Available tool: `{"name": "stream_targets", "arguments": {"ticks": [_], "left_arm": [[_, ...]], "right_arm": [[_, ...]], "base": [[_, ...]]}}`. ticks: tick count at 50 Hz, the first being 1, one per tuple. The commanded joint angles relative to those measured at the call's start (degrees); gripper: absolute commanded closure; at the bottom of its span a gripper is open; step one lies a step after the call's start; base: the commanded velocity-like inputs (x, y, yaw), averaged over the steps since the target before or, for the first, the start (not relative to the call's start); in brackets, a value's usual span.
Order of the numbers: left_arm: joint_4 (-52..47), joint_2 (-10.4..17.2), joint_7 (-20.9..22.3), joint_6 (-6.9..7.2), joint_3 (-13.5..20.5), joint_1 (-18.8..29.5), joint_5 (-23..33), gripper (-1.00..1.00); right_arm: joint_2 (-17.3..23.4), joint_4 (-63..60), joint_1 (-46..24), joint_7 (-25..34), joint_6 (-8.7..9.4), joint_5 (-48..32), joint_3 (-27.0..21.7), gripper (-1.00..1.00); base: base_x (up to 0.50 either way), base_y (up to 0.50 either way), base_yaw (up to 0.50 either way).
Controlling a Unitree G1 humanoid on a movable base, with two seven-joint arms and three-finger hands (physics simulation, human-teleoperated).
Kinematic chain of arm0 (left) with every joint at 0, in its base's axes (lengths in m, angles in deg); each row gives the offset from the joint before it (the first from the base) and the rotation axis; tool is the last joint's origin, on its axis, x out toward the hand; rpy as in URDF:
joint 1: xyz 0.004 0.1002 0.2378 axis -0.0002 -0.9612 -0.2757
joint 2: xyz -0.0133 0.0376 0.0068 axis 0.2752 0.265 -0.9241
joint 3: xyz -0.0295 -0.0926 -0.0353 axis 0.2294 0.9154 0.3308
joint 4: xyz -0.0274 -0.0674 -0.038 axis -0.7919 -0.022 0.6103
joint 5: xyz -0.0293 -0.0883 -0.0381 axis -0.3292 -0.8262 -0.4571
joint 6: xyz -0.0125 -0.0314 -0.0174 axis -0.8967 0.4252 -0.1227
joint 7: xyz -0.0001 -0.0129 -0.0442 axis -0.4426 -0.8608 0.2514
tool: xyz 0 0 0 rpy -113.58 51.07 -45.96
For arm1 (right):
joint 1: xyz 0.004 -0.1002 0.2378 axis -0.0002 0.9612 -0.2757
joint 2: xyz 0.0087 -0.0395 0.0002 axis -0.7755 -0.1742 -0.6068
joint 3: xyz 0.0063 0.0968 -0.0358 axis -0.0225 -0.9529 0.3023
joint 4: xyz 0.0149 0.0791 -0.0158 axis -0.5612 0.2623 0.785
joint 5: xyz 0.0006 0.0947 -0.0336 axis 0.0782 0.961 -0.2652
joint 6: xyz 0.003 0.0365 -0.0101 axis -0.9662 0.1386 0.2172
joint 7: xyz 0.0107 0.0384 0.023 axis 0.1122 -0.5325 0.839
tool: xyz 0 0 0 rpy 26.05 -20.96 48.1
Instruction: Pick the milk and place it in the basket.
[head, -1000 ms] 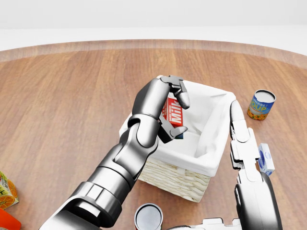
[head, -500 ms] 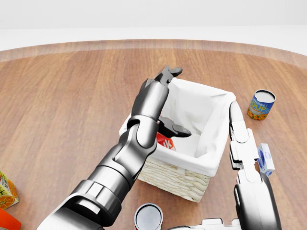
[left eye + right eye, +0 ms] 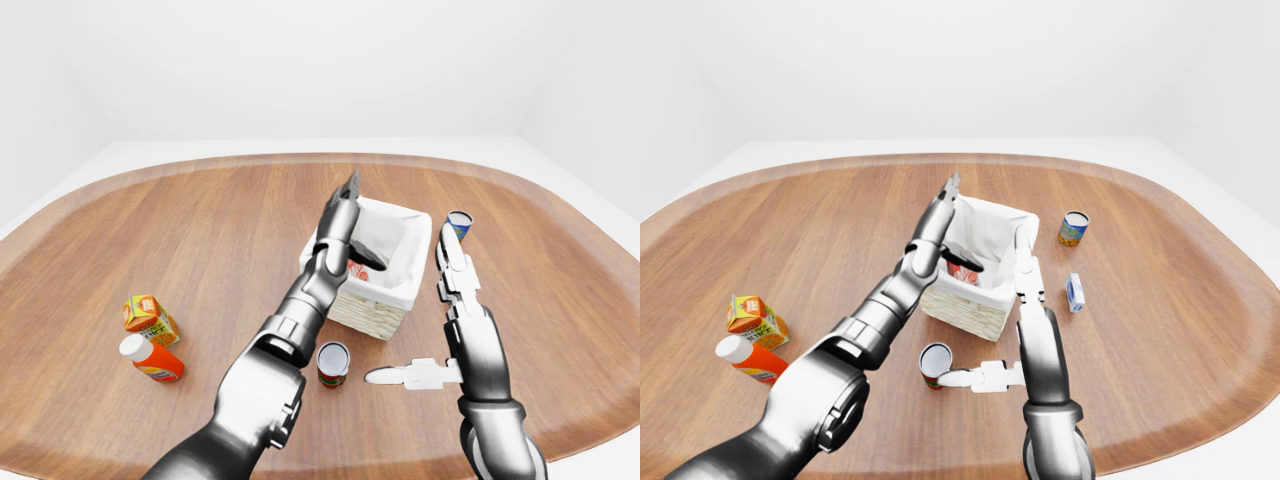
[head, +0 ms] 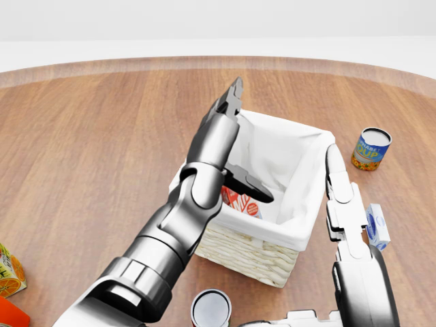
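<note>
A: The left robot hand (image 4: 235, 139) is spread wide above the basket (image 4: 255, 248), gripping nothing. The right robot hand (image 4: 338, 194) stands flat and unclenched by the basket's right wall.

B: The milk (image 4: 238, 202)?

A: Inside the basket, below the left thumb, probably apart from it. Only the eye views show the whole orange carton (image 3: 150, 317) and bottle (image 3: 150, 359) on the surface (image 3: 200, 230)'s left.

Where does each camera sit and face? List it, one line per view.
Head view: on the head, looking steeply down at the basket with the milk inside; left hand open above it.
Left-eye view: head, wider, whole table; right hand flat.
Right-eye view: same scene, shifted sideways.
All share basket and both arms.
</note>
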Motion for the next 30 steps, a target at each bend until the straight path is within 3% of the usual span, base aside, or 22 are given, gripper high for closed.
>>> {"name": "stream_targets", "arguments": {"ticks": [1, 12, 18, 22, 25, 30], "left_arm": [[-6.6, 0.7, 3.4, 0.00, 0.7, -1.8, -4.3, -1.00], [-23.7, 3.3, 9.5, 0.00, 1.0, -5.5, -10.0, -1.00], [-32.0, 4.4, 11.3, 3.86, 1.4, -8.1, -13.6, -1.00], [-46.0, 4.3, 13.9, 10.00, 1.3, -12.1, -16.8, -1.00], [-52.3, 4.7, 15.3, 10.00, 0.9, -14.5, -18.6, -1.00], [-53.0, 5.6, 16.0, 10.00, 1.8, -16.6, -21.9, -1.00]], "right_arm": [[-0.1, 0.5, -0.2, 0.0, 0.00, -0.2, 0.0, -1.00], [-0.2, 0.2, -0.4, 0.1, 0.00, -0.2, 0.0, -1.00], [-0.1, 0.3, -0.5, 0.0, 0.00, -0.3, 0.2, -1.00], [-0.1, 0.2, -0.4, 0.1, 0.00, -0.3, 0.2, -1.00], [-0.1, 0.4, -0.4, 0.0, 0.00, -0.3, 0.2, -1.00], [-0.1, 0.6, -0.3, -0.2, 0.00, -0.5, 0.4, -1.00]], "base": [[0.00, 0.00, 0.00], [0.00, 0.00, 0.00], [0.00, 0.00, 0.00], [0.00, 0.00, 0.00], [0.00, 0.00, 0.00], [0.00, 0.00, 0.00]]}}
